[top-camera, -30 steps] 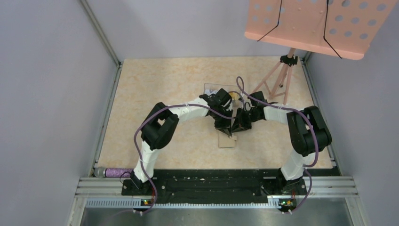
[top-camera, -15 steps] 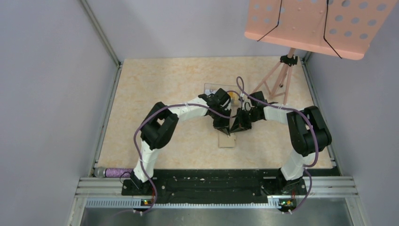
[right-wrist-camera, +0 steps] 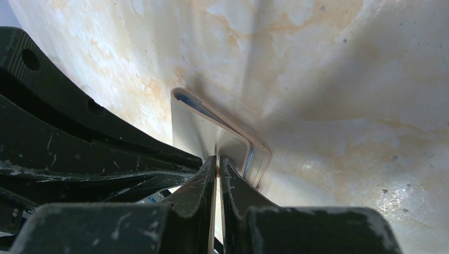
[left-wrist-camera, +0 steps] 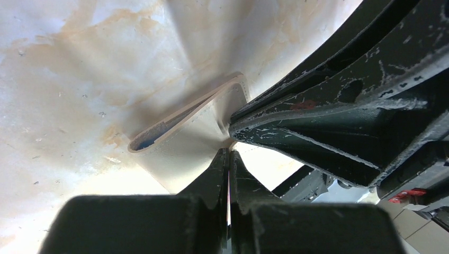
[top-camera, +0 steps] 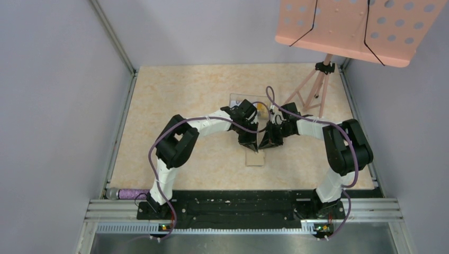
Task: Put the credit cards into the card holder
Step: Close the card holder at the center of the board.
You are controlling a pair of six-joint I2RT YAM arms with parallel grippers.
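Observation:
The tan card holder [left-wrist-camera: 182, 138] stands partly open, its blue lining showing in the fold [right-wrist-camera: 186, 99]. In the top view only its pale lower end [top-camera: 256, 158] shows below the two grippers. My right gripper [right-wrist-camera: 217, 157] is shut on a tan flap of the card holder, and a strip of it shows between the jaws. My left gripper [left-wrist-camera: 229, 152] is shut with its tips against the card holder's tan face, and I see no card between them. Both grippers meet tip to tip at mid-table [top-camera: 260, 142]. A yellow-orange credit card [top-camera: 261, 110] lies just behind them.
A pale, see-through flat rectangle [top-camera: 239, 99] lies behind the left wrist. A pink perforated music stand [top-camera: 356, 29] on a tripod [top-camera: 312, 90] stands at the back right. Grey walls close in the table on both sides. A purple-wrapped object [top-camera: 127, 193] lies at the near left rail.
The left arm's wrist has shifted slightly back and to the left, and its elbow has dropped a little. Both grippers stay shut at the card holder.

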